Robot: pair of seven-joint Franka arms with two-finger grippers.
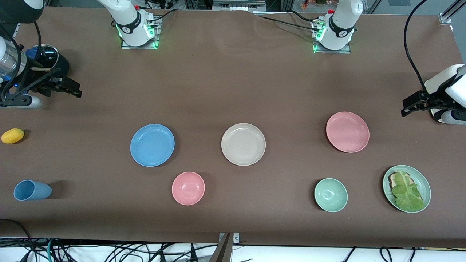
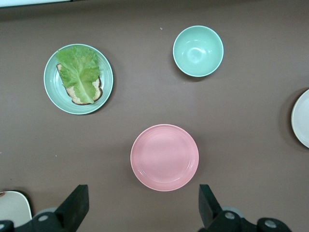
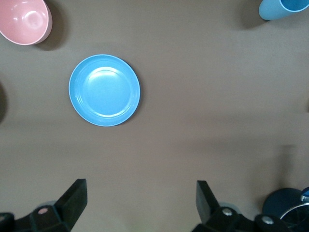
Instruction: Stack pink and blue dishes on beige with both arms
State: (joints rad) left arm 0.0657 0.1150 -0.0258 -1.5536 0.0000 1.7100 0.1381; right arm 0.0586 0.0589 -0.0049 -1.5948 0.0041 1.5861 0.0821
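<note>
Three equal plates lie flat and apart in a row across the table's middle. The beige plate [image 1: 243, 144] is in the centre. The blue plate [image 1: 152, 145] lies toward the right arm's end and the pink plate [image 1: 347, 131] toward the left arm's end. My right gripper [image 1: 74, 90] hangs open over bare table at its end, apart from the blue plate [image 3: 104, 90], with nothing between its fingers [image 3: 77, 193]. My left gripper [image 1: 406, 109] hangs open over bare table at its end. The pink plate [image 2: 164, 157] lies just clear of its empty fingers [image 2: 205, 195].
Nearer the front camera than the plates stand a pink bowl [image 1: 188, 188], a mint bowl [image 1: 330, 194] and a mint round plate [image 1: 424, 182] with bread and lettuce. A blue cup [image 1: 32, 190] on its side, a yellow fruit [image 1: 12, 135] and a dark round object [image 1: 47, 58] occupy the right arm's end.
</note>
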